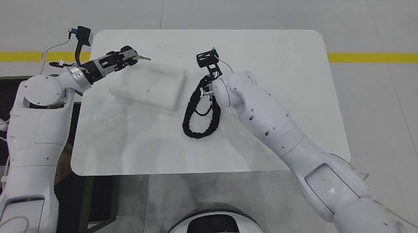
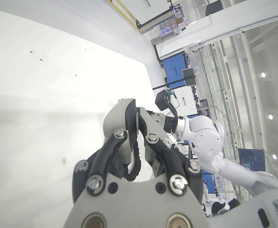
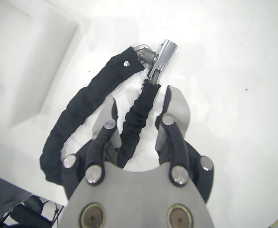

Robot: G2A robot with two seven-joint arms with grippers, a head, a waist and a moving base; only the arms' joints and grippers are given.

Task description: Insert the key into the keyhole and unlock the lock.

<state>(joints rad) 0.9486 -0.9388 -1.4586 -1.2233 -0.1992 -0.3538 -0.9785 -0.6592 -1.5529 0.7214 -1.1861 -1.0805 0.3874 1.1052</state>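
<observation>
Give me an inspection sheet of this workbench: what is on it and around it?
Surface: white table, a few dark specks.
Job's things: key pinched in the left gripper; black-sleeved chain with its silver lock barrel, lying on the table.
Clutter: white tray beside the chain.
Grippers: left gripper shut on the key, near the tray; right gripper open, fingers either side of the chain's sleeve, near the lock barrel.
Cables: thin white lead by the left wrist.
Surroundings: grey floor, yellow line.
</observation>
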